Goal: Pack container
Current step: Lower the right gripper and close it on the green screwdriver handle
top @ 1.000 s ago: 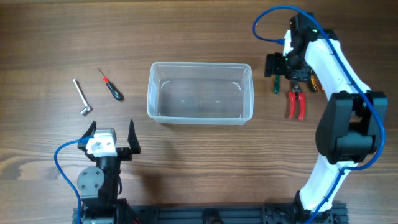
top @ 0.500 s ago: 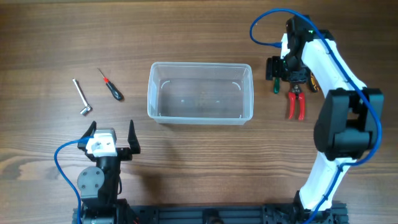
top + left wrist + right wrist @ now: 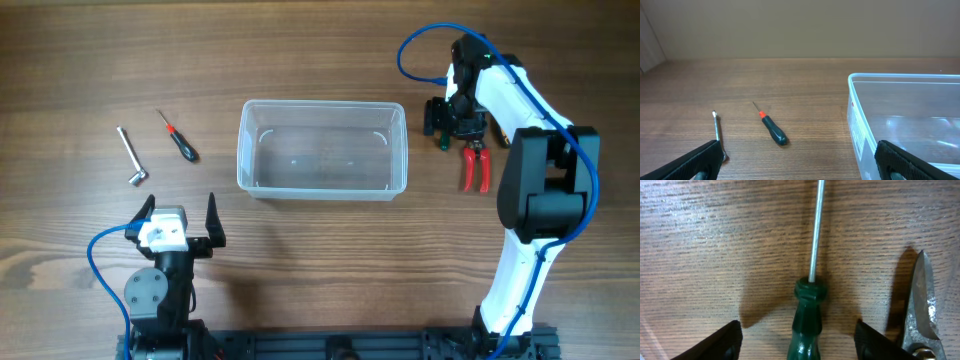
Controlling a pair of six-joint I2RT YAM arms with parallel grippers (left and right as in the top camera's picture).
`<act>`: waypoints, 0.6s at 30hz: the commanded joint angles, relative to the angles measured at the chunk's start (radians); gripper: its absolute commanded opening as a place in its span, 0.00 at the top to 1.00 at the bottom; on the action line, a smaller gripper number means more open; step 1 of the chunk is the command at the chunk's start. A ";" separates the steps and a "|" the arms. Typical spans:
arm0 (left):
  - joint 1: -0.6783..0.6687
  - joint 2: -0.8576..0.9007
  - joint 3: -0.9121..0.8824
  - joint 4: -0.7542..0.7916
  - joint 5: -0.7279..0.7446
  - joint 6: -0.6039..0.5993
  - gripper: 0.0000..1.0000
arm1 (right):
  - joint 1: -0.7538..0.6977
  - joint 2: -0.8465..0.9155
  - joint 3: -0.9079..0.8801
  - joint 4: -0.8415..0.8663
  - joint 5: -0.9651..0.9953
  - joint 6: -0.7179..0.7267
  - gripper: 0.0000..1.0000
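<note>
**Right tool poised over the green screwdriver, first pick not yet made**

The container stands at the middle of the desk, long side across the overhead view, with nothing visible inside it. The right tool is lowered over the green screwdriver, which lies on the desk just right of the container. Its jaws are spread and stand on either side of the handle with a clear gap on both sides, so nothing is gripped. The shaft points away from the wrist camera. The pliers lie just beside the screwdriver, their metal nose close to the right jaw.

The left tool is parked near the desk's front edge, spread wide and carrying nothing. A small screwdriver and an L-shaped key lie ahead of it, left of the container and apart from each other.

Judged step: the approach to a first grasp, with packing not yet begun. The next move calls for closing squarely on the green handle, keeping the right jaw off the pliers. The tool would then have to lift clear of the rim before carrying the screwdriver left to the container.
</note>
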 commanded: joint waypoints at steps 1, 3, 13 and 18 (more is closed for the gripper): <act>-0.006 -0.002 -0.004 0.002 0.015 0.023 0.00 | 0.000 0.026 0.006 0.010 0.002 0.029 0.34; -0.006 -0.002 -0.004 0.002 0.015 0.023 0.00 | 0.000 0.026 0.006 0.009 0.002 0.032 0.35; -0.006 -0.002 -0.004 0.002 0.015 0.023 0.00 | 0.000 0.026 0.006 0.003 0.006 0.027 0.54; -0.006 -0.002 -0.004 0.002 0.015 0.023 0.00 | 0.000 0.026 0.006 0.003 0.023 0.021 0.62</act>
